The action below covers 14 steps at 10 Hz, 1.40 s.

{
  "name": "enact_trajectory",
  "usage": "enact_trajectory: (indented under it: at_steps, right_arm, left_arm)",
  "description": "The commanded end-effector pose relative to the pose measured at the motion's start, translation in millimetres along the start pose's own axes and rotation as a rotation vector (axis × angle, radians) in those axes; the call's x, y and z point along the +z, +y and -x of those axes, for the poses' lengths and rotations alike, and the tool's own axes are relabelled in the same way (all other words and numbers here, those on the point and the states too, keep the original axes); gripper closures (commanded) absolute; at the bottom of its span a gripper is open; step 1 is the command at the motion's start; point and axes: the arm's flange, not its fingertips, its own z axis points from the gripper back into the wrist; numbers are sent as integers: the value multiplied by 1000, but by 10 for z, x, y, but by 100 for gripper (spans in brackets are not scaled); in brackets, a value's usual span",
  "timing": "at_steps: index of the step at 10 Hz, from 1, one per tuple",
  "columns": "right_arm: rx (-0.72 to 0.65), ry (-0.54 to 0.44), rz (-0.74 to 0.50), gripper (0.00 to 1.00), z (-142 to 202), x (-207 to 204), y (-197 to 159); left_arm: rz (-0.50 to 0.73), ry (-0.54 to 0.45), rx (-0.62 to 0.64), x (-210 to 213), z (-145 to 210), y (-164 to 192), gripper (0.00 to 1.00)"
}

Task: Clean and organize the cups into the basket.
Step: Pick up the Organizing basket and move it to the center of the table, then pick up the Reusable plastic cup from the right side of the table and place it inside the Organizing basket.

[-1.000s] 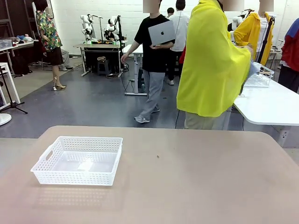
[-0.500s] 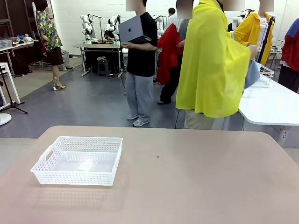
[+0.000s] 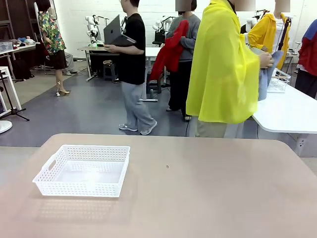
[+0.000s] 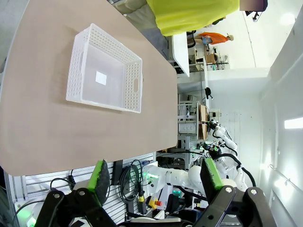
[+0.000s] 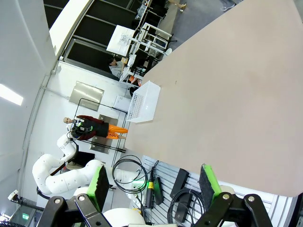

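Just the basket point(image 3: 79, 187) at the table point(image 3: 213, 198)'s left — bare inside.

The basket point(image 3: 81, 171) stands on the left part of the desk point(image 3: 213, 198), open from above. Right of it the bare top gives free passage; a person point(image 3: 220, 64) in yellow stands beyond the far edge.
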Motion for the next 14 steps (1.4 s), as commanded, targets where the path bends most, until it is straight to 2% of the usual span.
enact_trajectory:
  at_steps: [1, 14]
  right_arm:
    - [13, -10, -15, 0, 44, -2, -11]
    - [13, -10, -15, 0, 44, -2, -11]
  left_arm:
    - [16, -4, -10, 14, 10, 7, 0]
    - [16, -4, -10, 14, 10, 7, 0]
